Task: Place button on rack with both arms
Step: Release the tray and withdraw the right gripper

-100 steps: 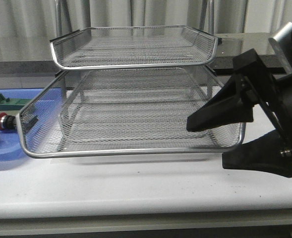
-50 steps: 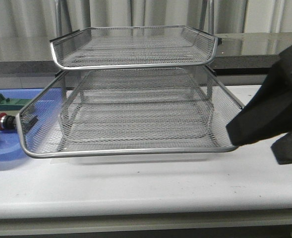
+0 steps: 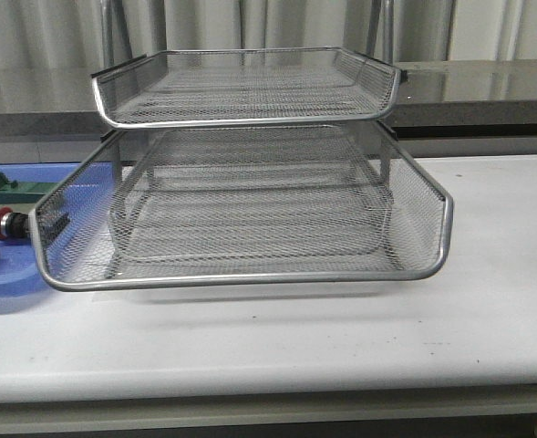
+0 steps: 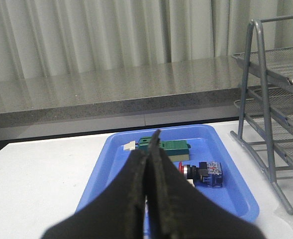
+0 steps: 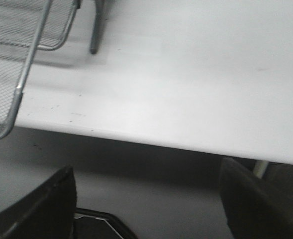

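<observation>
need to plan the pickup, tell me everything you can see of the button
The button lies on its side in the blue tray, beside the rack. It has a red mushroom cap, a black collar and a blue-and-black rear block. It sits near the green block, apparently apart from it. The shut left claw does not hide the cap; nothing grips the button.

Even, diffuse overhead light; no strong glare.
Rack point(image 3: 241, 182) casts a soft shadow on the worktop point(image 3: 341, 338). Right wrist view is motion-blurred; the left hand point(image 4: 148, 199) is dark and out of focus.
</observation>
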`<move>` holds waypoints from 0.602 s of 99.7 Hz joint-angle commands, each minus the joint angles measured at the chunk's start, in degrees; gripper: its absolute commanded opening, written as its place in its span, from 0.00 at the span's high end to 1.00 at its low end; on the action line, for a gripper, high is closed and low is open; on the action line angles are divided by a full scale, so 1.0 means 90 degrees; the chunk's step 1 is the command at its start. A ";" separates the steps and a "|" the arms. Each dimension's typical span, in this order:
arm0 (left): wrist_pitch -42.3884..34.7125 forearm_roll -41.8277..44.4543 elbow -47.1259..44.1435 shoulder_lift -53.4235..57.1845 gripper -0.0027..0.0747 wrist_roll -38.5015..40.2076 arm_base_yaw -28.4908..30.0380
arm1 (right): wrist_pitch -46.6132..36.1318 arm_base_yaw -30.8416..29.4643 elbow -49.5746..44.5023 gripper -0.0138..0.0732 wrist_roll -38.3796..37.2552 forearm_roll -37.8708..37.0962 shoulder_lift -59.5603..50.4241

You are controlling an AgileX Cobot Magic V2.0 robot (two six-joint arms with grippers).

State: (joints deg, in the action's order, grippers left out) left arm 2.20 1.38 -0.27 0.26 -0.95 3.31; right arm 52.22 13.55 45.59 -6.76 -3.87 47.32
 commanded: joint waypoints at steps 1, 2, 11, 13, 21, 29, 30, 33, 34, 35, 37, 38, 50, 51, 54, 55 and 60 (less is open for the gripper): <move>-0.0553 -0.0045 -0.0214 0.0199 0.99 0.0069 -0.0037 | 0.0027 -0.0010 0.0223 0.16 -0.0366 -0.0482 -0.0353; -0.0553 -0.0045 -0.0214 0.0199 0.99 0.0069 -0.0037 | 0.0044 -0.0010 0.0223 0.16 -0.0367 -0.0482 -0.0407; -0.0553 -0.0045 -0.0214 0.0199 0.99 0.0069 -0.0037 | 0.0248 -0.0010 0.0223 0.16 -0.0367 -0.0482 -0.0704; -0.0553 -0.0045 -0.0214 0.0199 0.99 0.0069 -0.0037 | 0.0282 -0.0010 0.0223 0.16 -0.0367 -0.0482 -0.0773; -0.0553 -0.0045 -0.0214 0.0199 0.99 0.0069 -0.0037 | 0.0347 -0.0010 0.0223 0.16 -0.0367 -0.0482 -0.1015; -0.0553 -0.0045 -0.0214 0.0199 0.99 0.0069 -0.0037 | 0.0348 -0.0010 0.0223 0.16 -0.0367 -0.0482 -0.1182; -0.0553 -0.0045 -0.0214 0.0199 0.99 0.0069 -0.0037 | 0.0348 -0.0010 0.0223 0.16 -0.0367 -0.0482 -0.1209; -0.0553 -0.0045 -0.0214 0.0199 0.99 0.0069 -0.0037 | 0.0348 -0.0010 0.0223 0.16 -0.0367 -0.0482 -0.1257; -0.0553 -0.0045 -0.0214 0.0199 0.99 0.0069 -0.0037 | 0.0348 -0.0010 0.0223 0.17 -0.0367 -0.0482 -0.1267; -0.0553 -0.0045 -0.0214 0.0199 0.99 0.0069 -0.0037 | 0.0348 -0.0010 0.0223 0.17 -0.0367 -0.0482 -0.1286; -0.0553 -0.0045 -0.0214 0.0199 0.99 0.0069 -0.0037 | 0.0348 -0.0010 0.0223 0.17 -0.0367 -0.0482 -0.1314; -0.0553 -0.0045 -0.0214 0.0199 0.99 0.0069 -0.0037 | 0.0348 -0.0010 0.0223 0.18 -0.0367 -0.0482 -0.1325; -0.0553 -0.0045 -0.0214 0.0199 0.99 0.0069 -0.0037 | 0.0354 -0.0010 0.0223 0.36 -0.0367 -0.0482 -0.1379; -0.0553 -0.0045 -0.0214 0.0199 0.99 0.0069 -0.0037 | 0.0354 -0.0010 0.0223 0.37 -0.0367 -0.0482 -0.1379; -0.0553 -0.0045 -0.0214 0.0199 0.99 0.0069 -0.0037 | 0.0360 -0.0010 0.0223 0.44 -0.0367 -0.0482 -0.1379; -0.0553 -0.0045 -0.0214 0.0199 0.99 0.0069 -0.0037 | 0.0360 -0.0010 0.0223 0.47 -0.0367 -0.0482 -0.1379; -0.0553 -0.0045 -0.0214 0.0199 0.99 0.0069 -0.0037 | 0.0381 -0.0010 0.0223 0.60 -0.0367 -0.0482 -0.1379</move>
State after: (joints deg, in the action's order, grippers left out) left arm 2.20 1.38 -0.27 0.26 -0.95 3.31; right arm 58.43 13.55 45.71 -10.01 -7.13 34.85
